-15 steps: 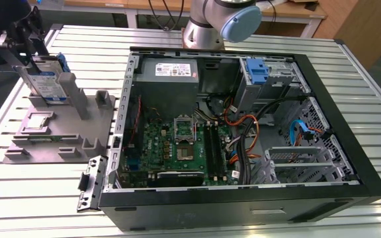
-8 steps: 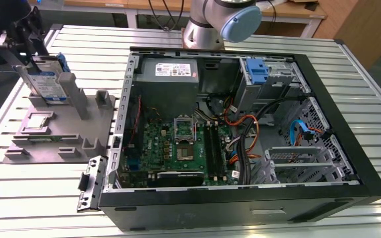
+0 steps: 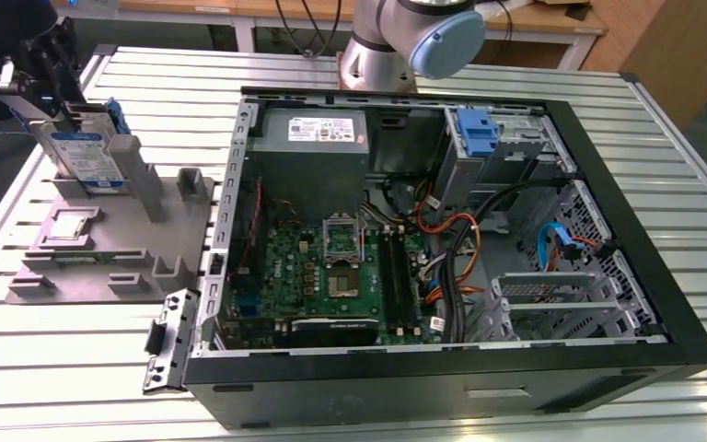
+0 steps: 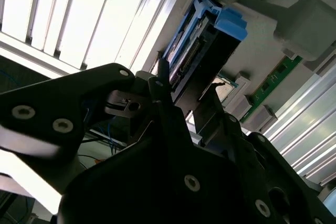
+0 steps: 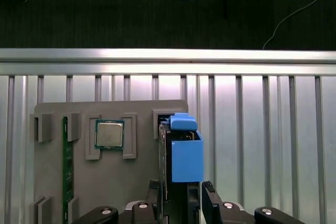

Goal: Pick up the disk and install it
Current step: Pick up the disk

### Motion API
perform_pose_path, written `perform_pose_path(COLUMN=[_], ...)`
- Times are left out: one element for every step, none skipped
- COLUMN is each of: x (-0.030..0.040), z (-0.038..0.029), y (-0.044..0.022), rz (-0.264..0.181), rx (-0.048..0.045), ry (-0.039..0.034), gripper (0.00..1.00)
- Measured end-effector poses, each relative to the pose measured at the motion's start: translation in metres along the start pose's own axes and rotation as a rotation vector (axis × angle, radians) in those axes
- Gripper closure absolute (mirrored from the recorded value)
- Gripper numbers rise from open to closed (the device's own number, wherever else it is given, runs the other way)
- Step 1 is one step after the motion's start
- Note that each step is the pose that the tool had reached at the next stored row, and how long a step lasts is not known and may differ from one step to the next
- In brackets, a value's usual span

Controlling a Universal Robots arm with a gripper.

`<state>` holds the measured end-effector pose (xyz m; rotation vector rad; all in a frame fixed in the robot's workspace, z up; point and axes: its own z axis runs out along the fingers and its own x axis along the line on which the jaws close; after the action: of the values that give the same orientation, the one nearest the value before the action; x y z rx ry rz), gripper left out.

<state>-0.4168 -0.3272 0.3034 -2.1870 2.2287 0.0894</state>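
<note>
The gripper [image 5: 182, 190] straddles the hard drive [image 5: 186, 156], which the grey fixture [image 5: 105, 182] holds upright for access; clamping cannot be determined.

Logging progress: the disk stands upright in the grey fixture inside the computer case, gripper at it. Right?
Not inside: the exterior view shows the disk upright in the grey fixture beside the computer case, on the table, gripper at it.
</note>
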Motion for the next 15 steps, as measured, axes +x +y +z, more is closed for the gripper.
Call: perform_pose_path(x=[0.0000,0.0000,0.0000,0.0000,0.0000,-0.0001,0.0000,0.0000,0.0000,0.0000,0.0000,0.0002,0.0005,0.0008,0.0009], z=[0.0000,0.0000,-0.0001,-0.0001,-0.0002,-0.0002,-0.0002,-0.0001,-0.0001,-0.0001,-0.0001,-0.0001,-0.0001,-0.0001,-0.0001], y=[0.0000,0.0000,0.0000,0.0000,0.0000,0.0000,0.0000,0.0000,-0.0001,0.0000,-0.0001,-0.0001,-0.0003,-0.0003,-0.0003], rz=[0.000,0.000,0.000,0.000,0.000,0.001,0.001,0.001,0.001,0.001,0.001,0.001,0.001,0.001,0.001], rx=[0.0000,0.0001,0.0000,-0.0009,-0.0060,-0.0101,-0.0107,-0.0112,-0.0116,-0.0122,-0.0123,-0.0124,-0.0123,-0.0124,-0.0123], ry=[0.0000,0.0000,0.0000,-0.0001,0.0002,0.0003,0.0003,0.0002,0.0002,0.0002,0.0002,0.0002,0.0002,0.0002,0.0002], gripper=[0.55,0.55,0.55,0.55,0.55,0.55,0.55,0.55,0.55,0.55,0.55,0.55,0.55,0.55,0.55])
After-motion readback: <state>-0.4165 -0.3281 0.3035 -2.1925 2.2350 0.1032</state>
